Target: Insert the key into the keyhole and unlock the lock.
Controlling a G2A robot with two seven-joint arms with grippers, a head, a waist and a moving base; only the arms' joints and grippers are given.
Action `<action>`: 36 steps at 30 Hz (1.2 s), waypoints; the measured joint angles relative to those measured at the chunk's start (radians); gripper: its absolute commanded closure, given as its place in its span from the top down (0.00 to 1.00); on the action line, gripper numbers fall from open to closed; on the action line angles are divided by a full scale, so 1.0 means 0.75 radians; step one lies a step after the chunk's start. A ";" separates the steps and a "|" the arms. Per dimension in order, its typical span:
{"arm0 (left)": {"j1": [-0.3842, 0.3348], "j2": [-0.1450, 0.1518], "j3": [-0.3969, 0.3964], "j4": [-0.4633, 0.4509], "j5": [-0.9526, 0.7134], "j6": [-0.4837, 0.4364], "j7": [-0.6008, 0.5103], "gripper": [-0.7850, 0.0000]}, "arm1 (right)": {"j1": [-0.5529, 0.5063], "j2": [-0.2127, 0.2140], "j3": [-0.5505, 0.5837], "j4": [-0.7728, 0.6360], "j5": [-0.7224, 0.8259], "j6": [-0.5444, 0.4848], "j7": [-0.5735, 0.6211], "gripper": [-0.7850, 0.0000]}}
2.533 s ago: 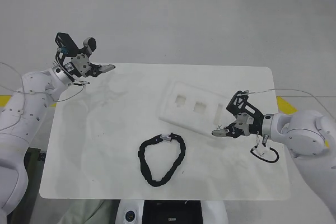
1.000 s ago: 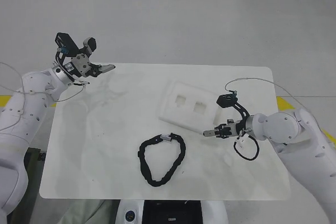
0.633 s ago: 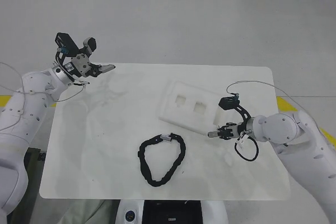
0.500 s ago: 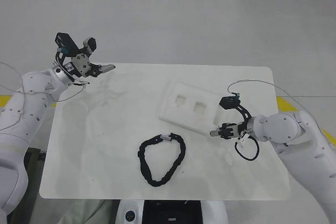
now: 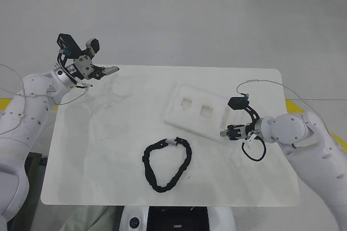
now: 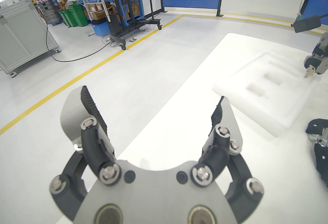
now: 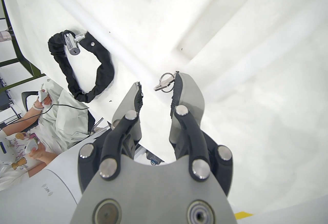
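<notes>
My right gripper stands with jaws parted. The key lies against one pad, over the near-right corner of the foam tray. Within the last second the gripper has mainly come lower, with little sideways movement. The lock lies untouched near the table's front edge, so I judge insertion not begun. The left gripper is open at the far-left corner.

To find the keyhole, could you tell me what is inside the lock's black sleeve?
Only the silver lock cylinder shows, between the black sleeve's ends, with its keyhole visible; the sleeve covers whatever runs inside it.
</notes>
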 measured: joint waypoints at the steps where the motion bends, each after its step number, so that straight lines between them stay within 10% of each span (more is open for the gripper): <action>1: 0.000 0.000 0.000 0.000 0.000 0.000 0.000 1.00 | 0.005 -0.001 -0.005 0.003 -0.004 -0.002 0.002 0.22; 9: 0.000 0.000 0.000 0.000 0.000 0.000 0.000 1.00 | 0.035 -0.011 -0.032 0.038 -0.021 -0.008 0.004 0.20; 14: 0.000 0.000 0.000 0.000 0.000 0.000 0.000 1.00 | 0.041 -0.008 -0.021 0.048 -0.047 -0.012 0.017 0.00; 36: 0.000 0.000 0.000 0.000 0.000 0.000 0.000 1.00 | 0.069 0.009 -0.015 -0.024 -0.373 -0.078 0.045 0.00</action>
